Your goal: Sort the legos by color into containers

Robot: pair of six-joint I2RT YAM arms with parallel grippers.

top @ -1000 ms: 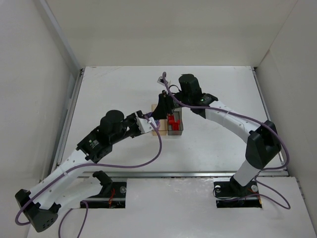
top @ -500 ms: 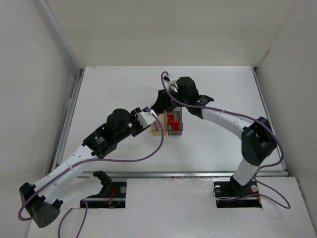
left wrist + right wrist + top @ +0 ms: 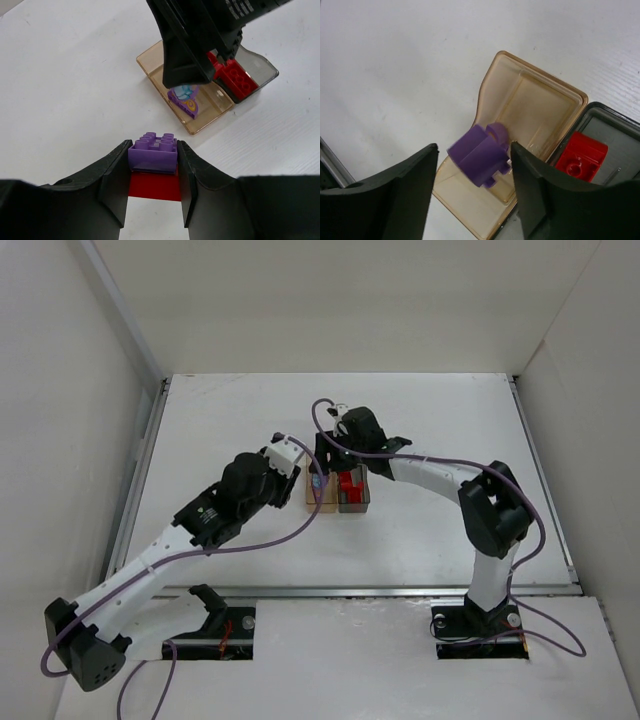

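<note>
Slightly blurred, tilted purple brick (image 3: 480, 161) over the translucent tan bin (image 3: 540, 102)

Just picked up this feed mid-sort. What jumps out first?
The right gripper hangs over the tan bin, with a purple lego apparently loose between its parted fingers. Close by, the left gripper is shut on a purple brick with a red piece under it. The grey bin next to the tan one holds red legos.
</note>
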